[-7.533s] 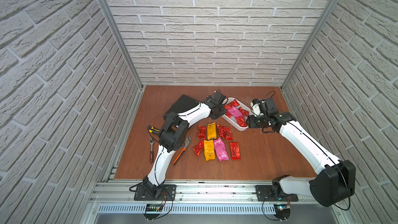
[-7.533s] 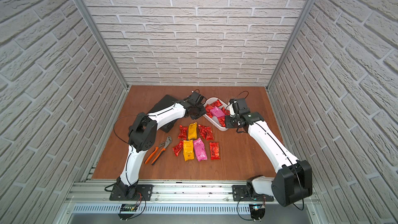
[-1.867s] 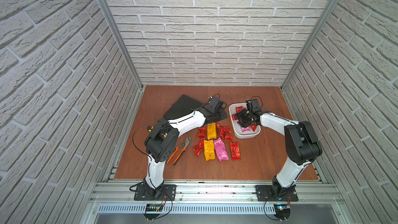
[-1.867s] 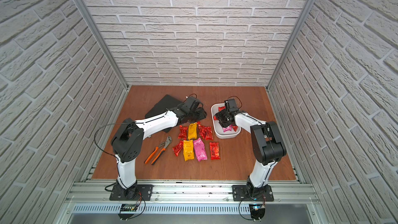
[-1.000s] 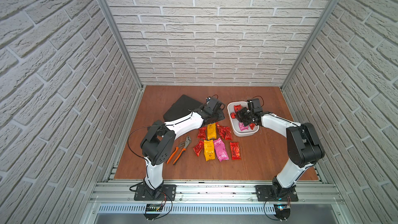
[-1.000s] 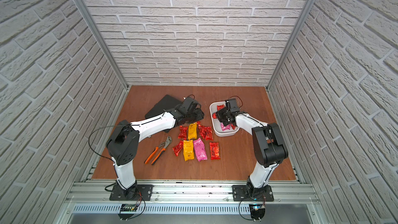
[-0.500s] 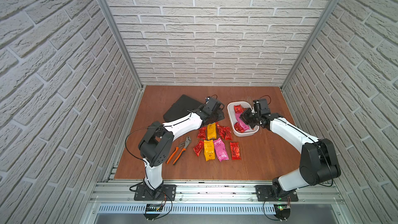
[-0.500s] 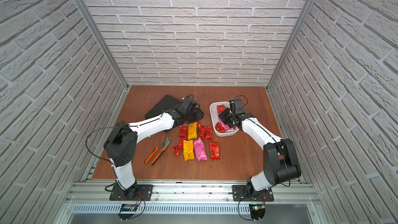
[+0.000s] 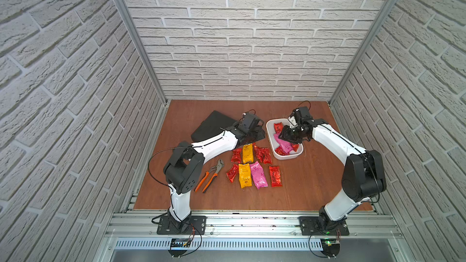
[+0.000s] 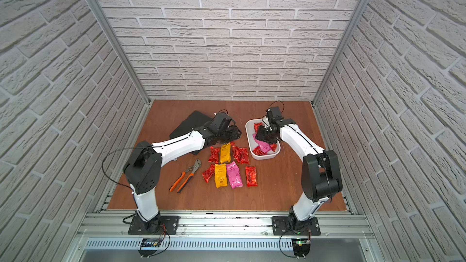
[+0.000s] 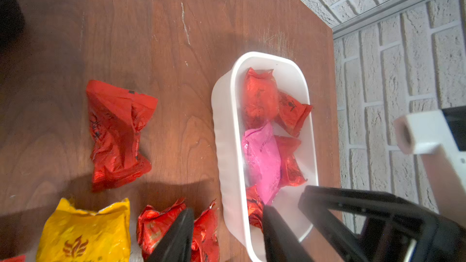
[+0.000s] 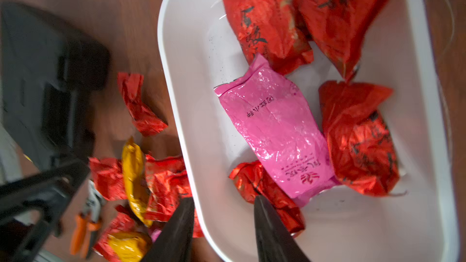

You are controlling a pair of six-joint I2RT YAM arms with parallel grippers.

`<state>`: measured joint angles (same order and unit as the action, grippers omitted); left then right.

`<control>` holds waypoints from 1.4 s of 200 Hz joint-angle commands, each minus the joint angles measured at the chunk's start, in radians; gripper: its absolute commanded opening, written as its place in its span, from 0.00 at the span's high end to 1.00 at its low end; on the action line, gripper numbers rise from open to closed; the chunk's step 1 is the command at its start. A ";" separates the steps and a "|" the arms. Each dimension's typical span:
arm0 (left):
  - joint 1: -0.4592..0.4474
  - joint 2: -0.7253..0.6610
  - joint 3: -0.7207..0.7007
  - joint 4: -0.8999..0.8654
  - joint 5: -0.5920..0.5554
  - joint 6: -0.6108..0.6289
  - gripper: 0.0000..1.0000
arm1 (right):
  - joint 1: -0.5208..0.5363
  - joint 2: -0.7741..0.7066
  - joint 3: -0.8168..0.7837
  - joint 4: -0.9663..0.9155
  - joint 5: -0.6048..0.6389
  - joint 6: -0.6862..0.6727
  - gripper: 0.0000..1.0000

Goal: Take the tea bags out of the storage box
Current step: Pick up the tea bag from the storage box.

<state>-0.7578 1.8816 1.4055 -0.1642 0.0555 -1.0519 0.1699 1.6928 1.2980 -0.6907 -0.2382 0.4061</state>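
Glinting foil tea bags (image 12: 277,132), smooth rounded tub (image 12: 196,46)

Your desk (image 9: 315,185) is reddish-brown wood. On it you have the white storage box (image 9: 287,158) toward the back right, loose tea bags (image 9: 245,178) in two rough rows just beside it, orange-handled pliers (image 9: 210,175) left of those, and a black case (image 9: 211,124) further back.
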 commanded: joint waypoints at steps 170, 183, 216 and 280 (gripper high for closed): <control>0.008 0.071 0.028 0.046 0.032 -0.065 0.49 | 0.028 0.219 0.033 -0.145 0.063 -0.311 0.67; 0.009 0.063 0.020 0.045 0.024 -0.065 0.49 | 0.028 0.210 0.033 -0.145 0.060 -0.309 0.78; 0.014 0.040 0.003 0.046 0.005 -0.066 0.49 | 0.027 0.109 0.021 -0.124 0.038 -0.263 0.98; 0.020 -0.087 -0.114 0.078 -0.161 -0.065 0.49 | 0.028 -0.087 0.000 -0.130 -0.029 -0.130 0.98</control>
<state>-0.7502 1.8786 1.3346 -0.1402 0.0013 -1.1206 0.1936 1.6615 1.3144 -0.8268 -0.2249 0.1947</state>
